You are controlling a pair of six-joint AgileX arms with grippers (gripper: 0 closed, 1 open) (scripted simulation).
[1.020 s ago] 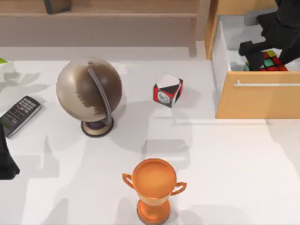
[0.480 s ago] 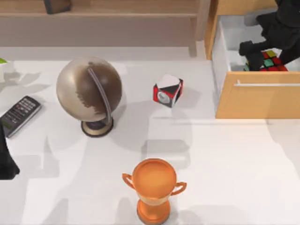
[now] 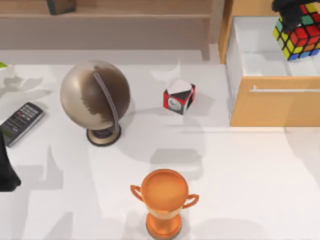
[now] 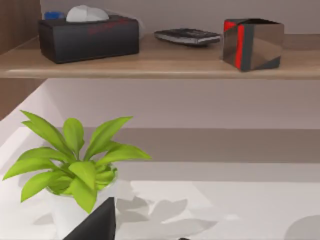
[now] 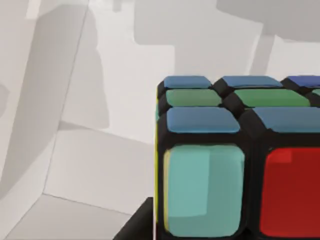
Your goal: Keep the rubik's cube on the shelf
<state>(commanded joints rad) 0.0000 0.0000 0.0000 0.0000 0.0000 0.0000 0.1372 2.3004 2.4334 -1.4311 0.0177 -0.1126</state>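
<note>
The rubik's cube (image 3: 299, 31) has glossy plastic stickers on a black frame. The shelf (image 4: 150, 62) and the drawer (image 3: 272, 107) look like smooth matt wood. The trophy (image 3: 164, 200) shines like metal. The desk (image 3: 240, 175) is matt white.

white table (image 3: 260, 170) with globe (image 3: 95, 97), orange trophy (image 3: 164, 202), remote (image 3: 20, 122), red-black-white cube (image 3: 179, 96), wooden drawer (image 3: 275, 107)

Bright even light, soft shadows on table (image 3: 250, 175), no glare

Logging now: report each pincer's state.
Left pincer: parked at the table's left edge, cannot be told.
Right pincer: closed on the rubik's cube.
</note>
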